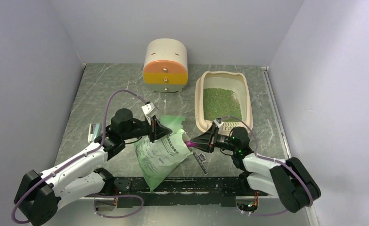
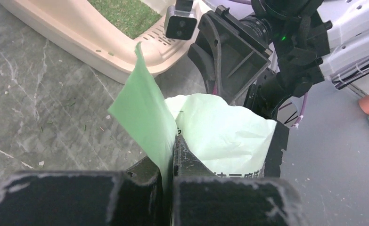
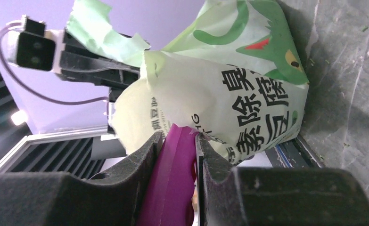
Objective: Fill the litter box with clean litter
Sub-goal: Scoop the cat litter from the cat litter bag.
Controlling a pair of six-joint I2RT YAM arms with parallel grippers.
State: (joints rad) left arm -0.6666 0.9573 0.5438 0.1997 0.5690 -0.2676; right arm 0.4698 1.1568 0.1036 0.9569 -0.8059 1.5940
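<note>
The beige litter box (image 1: 201, 96) stands at the back right with a layer of clean litter (image 1: 222, 103) across its floor; its slotted end (image 2: 159, 35) and some green granules (image 2: 123, 13) show in the left wrist view. My left gripper (image 1: 155, 126) is shut on the top edge of the green printed bag (image 1: 159, 153) (image 2: 150, 117) and holds it up. My right gripper (image 1: 202, 140) (image 3: 178, 141) is shut on the handle of the magenta scoop (image 1: 190, 142) (image 3: 173, 179), whose front end is hidden inside the bag's mouth (image 3: 173, 101).
A round beige-and-orange drawer unit (image 1: 166, 66) stands at the back, left of the box. Grey walls close in the marbled table (image 1: 102, 99) on three sides. A black rail (image 1: 192, 184) runs along the near edge by the arm bases.
</note>
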